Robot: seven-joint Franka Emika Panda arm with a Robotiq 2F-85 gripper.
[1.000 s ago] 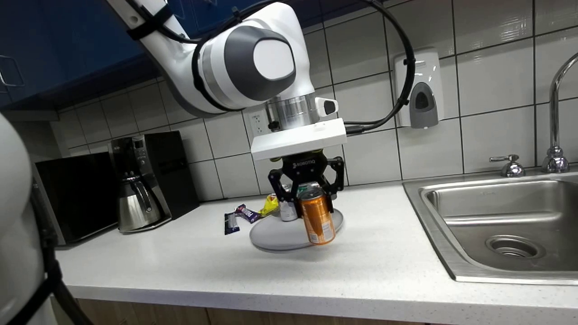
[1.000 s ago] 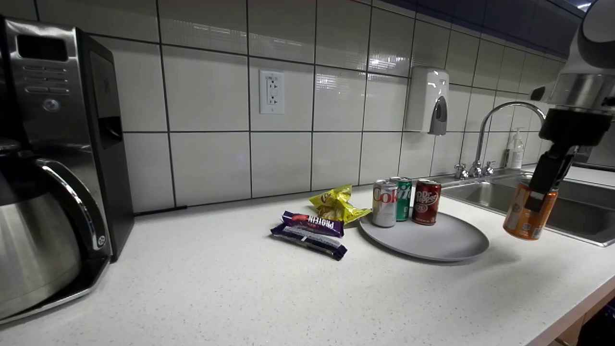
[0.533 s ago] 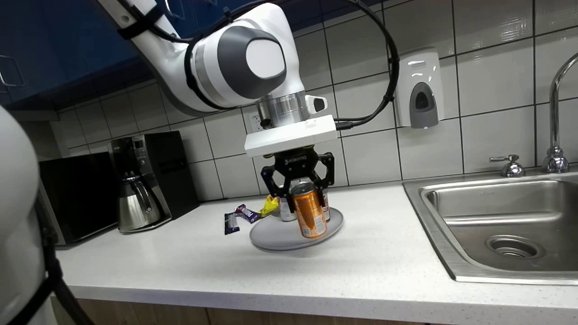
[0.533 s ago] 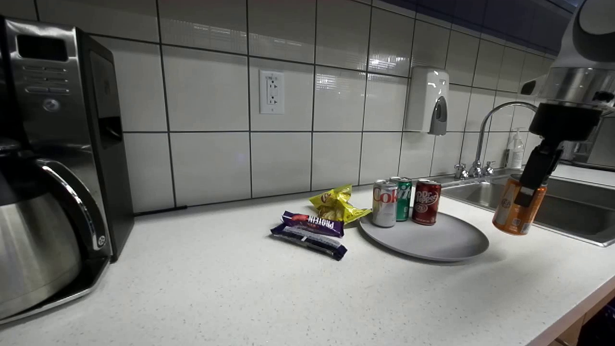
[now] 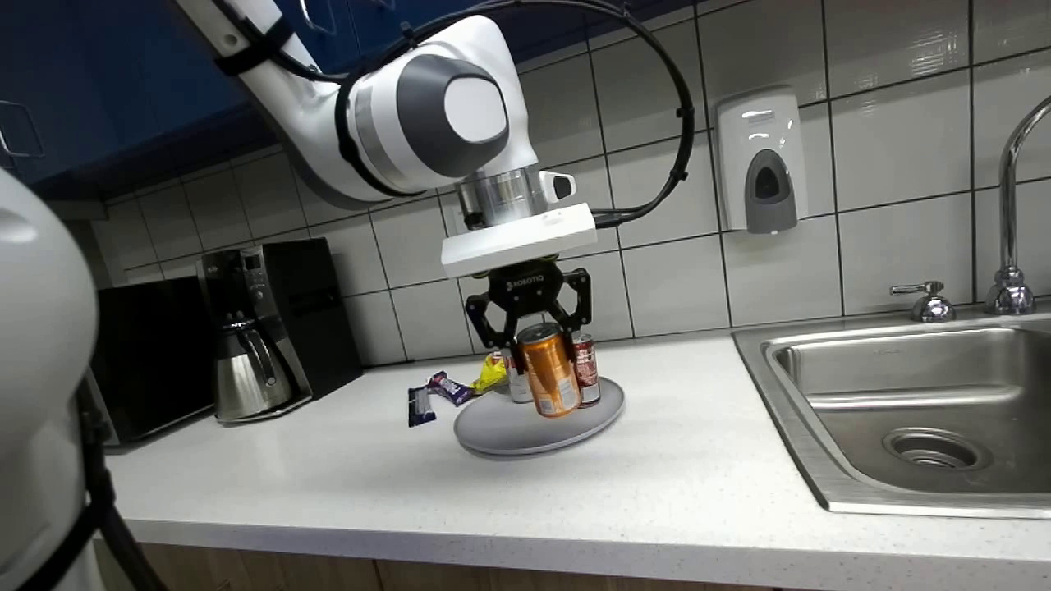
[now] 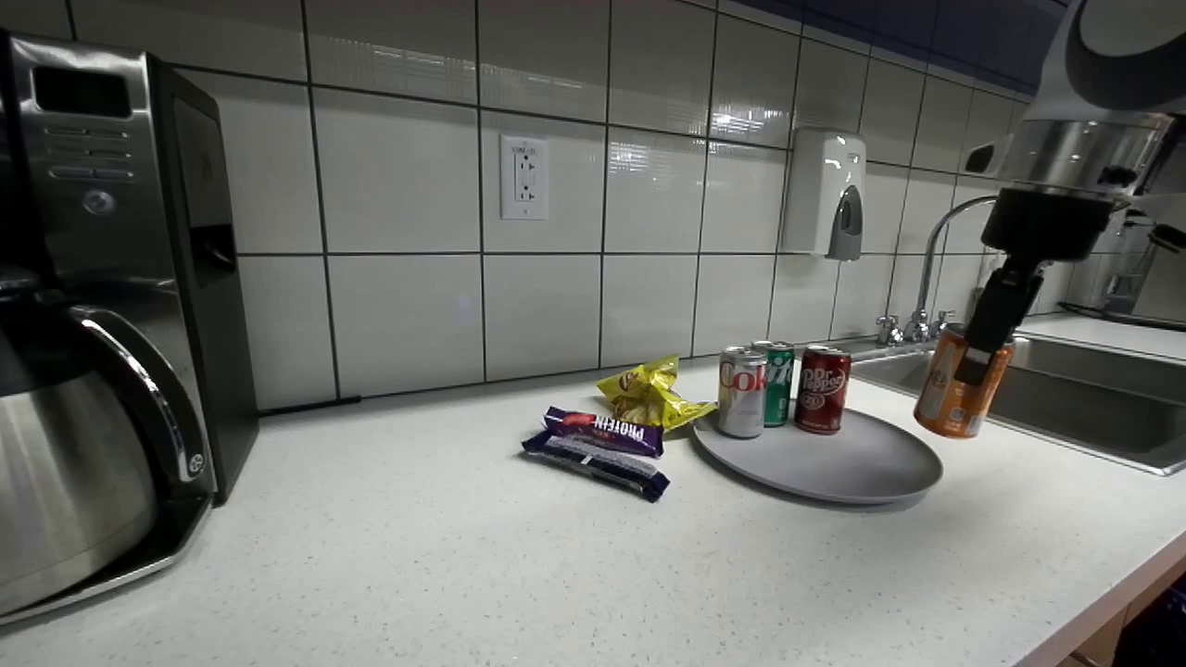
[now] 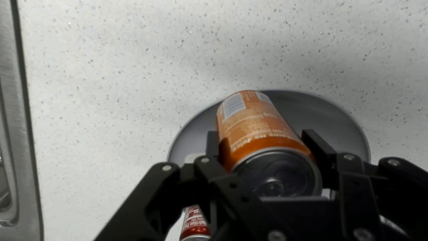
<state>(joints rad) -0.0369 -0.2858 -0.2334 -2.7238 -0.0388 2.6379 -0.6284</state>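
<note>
My gripper (image 5: 545,358) is shut on an orange soda can (image 5: 554,382), one finger on each side near its top. In the wrist view the can (image 7: 254,124) tilts away from me, with the grey plate (image 7: 337,117) below and behind it. Held in the air, the can (image 6: 947,398) appears just right of the plate's rim (image 6: 862,482) in an exterior view. On that plate stand a silver Coke can (image 6: 741,408), a green Sprite can (image 6: 780,384), partly hidden behind it, and a dark red Dr Pepper can (image 6: 823,394).
A yellow snack bag (image 6: 649,398), a purple protein bar (image 6: 602,433) and a dark wrapped bar (image 6: 593,463) lie beside the plate. The coffee maker (image 5: 308,304) stands against the tiled wall, and a steel sink (image 5: 788,427) is set into the counter.
The gripper and the orange can have shifted left and somewhat upward in both exterior views, closer to the cans on the plate. The grip looks the same; the other things have stayed put.
</note>
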